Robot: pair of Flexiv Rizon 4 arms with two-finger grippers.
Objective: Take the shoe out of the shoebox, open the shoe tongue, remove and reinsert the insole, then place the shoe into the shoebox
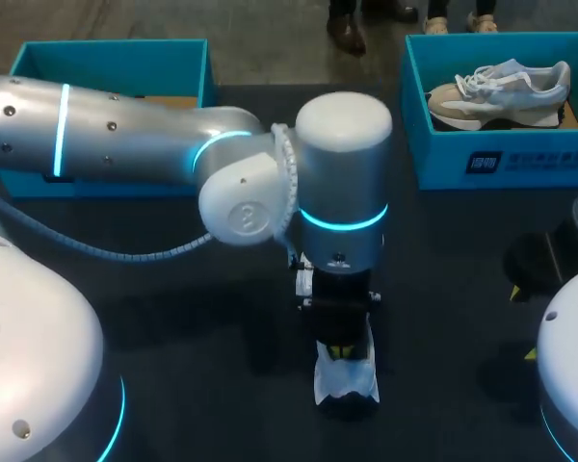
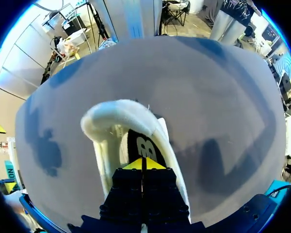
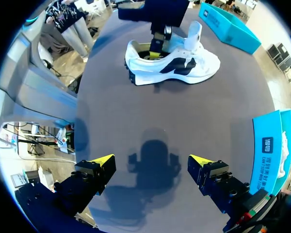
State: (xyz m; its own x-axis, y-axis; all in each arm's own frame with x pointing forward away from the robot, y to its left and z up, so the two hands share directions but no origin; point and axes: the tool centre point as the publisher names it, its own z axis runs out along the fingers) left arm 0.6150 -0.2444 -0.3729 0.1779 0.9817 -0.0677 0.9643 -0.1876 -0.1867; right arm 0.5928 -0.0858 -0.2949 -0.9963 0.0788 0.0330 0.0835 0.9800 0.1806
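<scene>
The white shoe stands upright on the dark table. The left gripper reaches straight down into the shoe's opening, its yellow tips pressed together just over the black insole; I cannot tell whether they pinch it. To the right of the shoe, well apart from it, the right gripper hangs above the table, fingers spread wide and holding nothing. Beyond the shoe sit two blue boxes, the right box containing a grey shoe, and the left box.
</scene>
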